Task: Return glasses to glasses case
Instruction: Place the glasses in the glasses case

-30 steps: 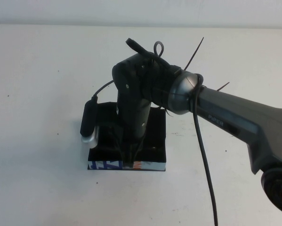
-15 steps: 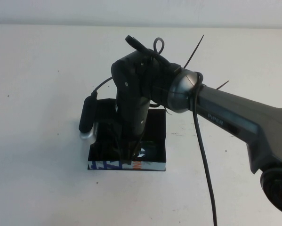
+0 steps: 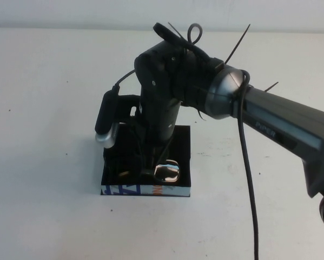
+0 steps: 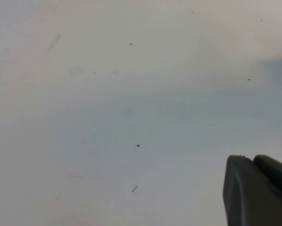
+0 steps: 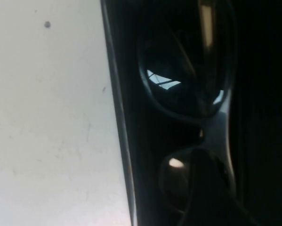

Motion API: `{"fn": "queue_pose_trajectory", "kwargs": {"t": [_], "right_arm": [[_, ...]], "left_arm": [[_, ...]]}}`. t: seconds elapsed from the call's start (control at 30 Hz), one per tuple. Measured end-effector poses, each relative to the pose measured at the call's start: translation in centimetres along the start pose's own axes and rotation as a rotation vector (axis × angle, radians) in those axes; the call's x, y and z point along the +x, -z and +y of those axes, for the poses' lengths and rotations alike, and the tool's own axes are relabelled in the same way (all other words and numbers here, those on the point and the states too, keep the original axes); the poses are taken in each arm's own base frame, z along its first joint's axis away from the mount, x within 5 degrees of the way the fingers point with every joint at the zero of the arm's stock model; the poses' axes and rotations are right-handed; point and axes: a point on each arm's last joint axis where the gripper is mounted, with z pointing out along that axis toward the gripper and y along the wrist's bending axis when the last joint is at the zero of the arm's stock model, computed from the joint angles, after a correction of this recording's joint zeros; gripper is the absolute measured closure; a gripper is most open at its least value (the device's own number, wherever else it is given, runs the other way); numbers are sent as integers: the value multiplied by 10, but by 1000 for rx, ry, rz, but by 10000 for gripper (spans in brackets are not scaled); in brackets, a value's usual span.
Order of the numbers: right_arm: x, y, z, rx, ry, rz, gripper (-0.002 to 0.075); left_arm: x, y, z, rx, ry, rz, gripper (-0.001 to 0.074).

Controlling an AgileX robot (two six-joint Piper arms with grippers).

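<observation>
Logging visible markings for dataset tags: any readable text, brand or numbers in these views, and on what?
"PIPER": on the right arm's link, small but legible.
Blue, white and orange print on the glasses case front strip: too blurred to read.
The glasses in the case: no markings visible.
The right gripper, above the case: no text.
The left gripper, over bare table: no text.

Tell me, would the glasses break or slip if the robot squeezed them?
Probably fragile: the glasses have thin rims and shiny lenses, so a hard squeeze might crack them. Likely slippery too, since the frame looks smooth. They lie in the case under the right gripper. The left gripper is over bare table.
</observation>
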Motion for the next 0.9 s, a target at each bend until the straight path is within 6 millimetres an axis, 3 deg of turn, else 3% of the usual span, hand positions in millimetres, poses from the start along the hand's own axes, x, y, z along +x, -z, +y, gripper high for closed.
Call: {"fn": "queue_pose_trajectory", "kwargs": {"t": [0.17, 0.3, 0.4, 0.47, 0.67, 0.9], "right_arm": [[-1, 17, 1, 1, -32, -44, 466], [-10, 21, 12, -91, -107, -123, 567], [-20, 16, 19, -137, -166, -178, 680], [-27, 10, 20, -135, -228, -220, 709], [-42, -8, 15, -93, -368, -322, 732], [-44, -35, 12, -99, -429, -308, 734]], "left_arm": [[0, 0, 0, 0, 0, 0, 738], [0, 0, 0, 0, 0, 0, 738], [0, 0, 0, 0, 0, 0, 738], [0, 0, 0, 0, 0, 0, 738], [0, 0, 0, 0, 0, 0, 738], [0, 0, 0, 0, 0, 0, 738]]}}
